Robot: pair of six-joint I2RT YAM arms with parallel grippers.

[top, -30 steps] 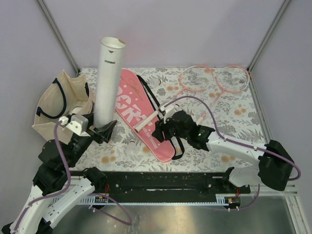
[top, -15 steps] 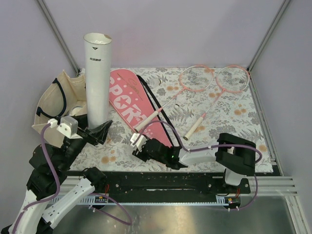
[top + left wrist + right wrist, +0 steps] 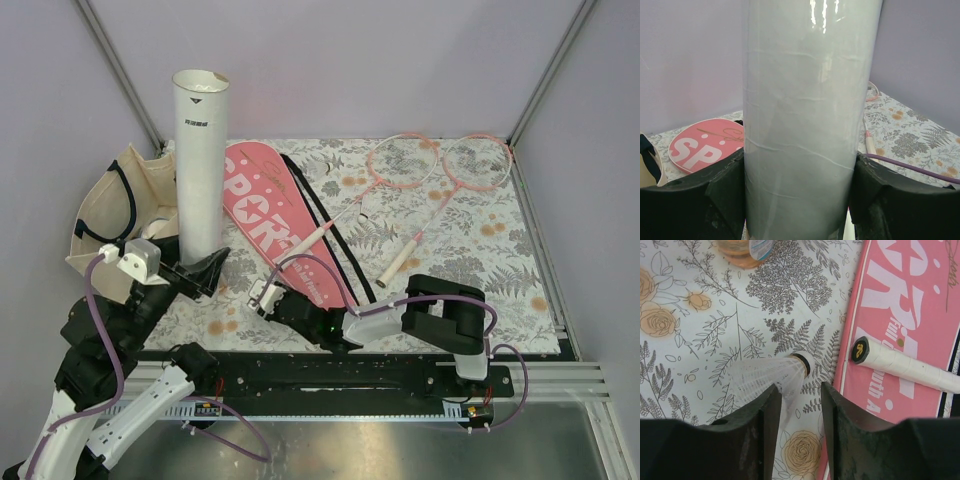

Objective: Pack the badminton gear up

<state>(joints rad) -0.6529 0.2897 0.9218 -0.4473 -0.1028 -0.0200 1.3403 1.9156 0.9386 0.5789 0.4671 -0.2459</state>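
My left gripper (image 3: pixel 203 268) is shut on the long white tube (image 3: pixel 200 150) and holds it upright by its lower part; the tube (image 3: pixel 805 125) fills the left wrist view between the fingers. The pink "SPORT" cover (image 3: pixel 268 215) lies flat with its black strap (image 3: pixel 330 225) alongside. One white racket handle (image 3: pixel 305 243) rests on it, and the two pink rackets (image 3: pixel 405 162) (image 3: pixel 478 162) lie at the back right. My right gripper (image 3: pixel 262 298) (image 3: pixel 800 390) is open, low over the table, beside the cover (image 3: pixel 910 310). A white shuttlecock (image 3: pixel 767 377) lies just ahead of it, its skirt touching the left finger.
The beige tote bag (image 3: pixel 115 215) with navy handles stands at the left, next to the tube. The tube's lower end shows ahead of the right gripper. A racket handle end (image 3: pixel 862 350) lies on the cover close to the right finger. The booth walls close in the back and the sides.
The left gripper moved the tube left and stood it more upright, then held still. The right gripper pulled back from the cover's middle to the near left, low beside the cover's edge.
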